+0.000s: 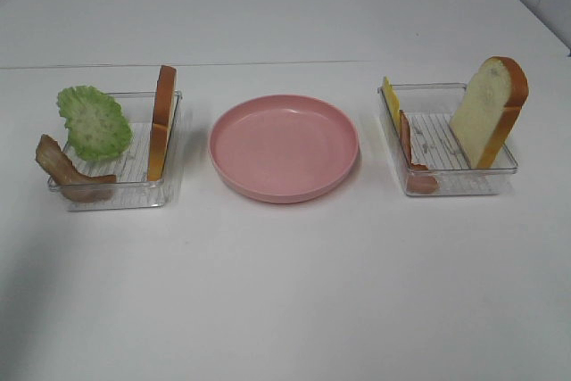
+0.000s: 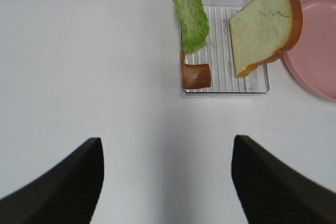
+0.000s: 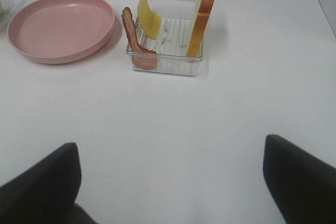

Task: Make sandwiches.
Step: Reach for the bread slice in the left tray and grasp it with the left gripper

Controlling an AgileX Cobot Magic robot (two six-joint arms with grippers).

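Observation:
No assembled sandwiches are in view; the toy pieces stand apart in two trays. The left clear tray (image 1: 116,198) holds green lettuce (image 1: 94,120), a bacon strip (image 1: 67,171) and an upright bread slice (image 1: 161,122). In the right clear tray (image 1: 446,186) are yellow cheese (image 1: 391,100), bacon (image 1: 410,153) and a leaning bread slice (image 1: 489,111). My left gripper (image 2: 167,145) is open, well short of its tray (image 2: 226,3). My right gripper (image 3: 170,145) is open too, back from its tray (image 3: 168,66). Neither arm shows in the high view.
An empty pink round plate (image 1: 284,144) sits between the two trays on the white table. A seam runs across the table behind the trays. Bare white surface lies in front of both trays.

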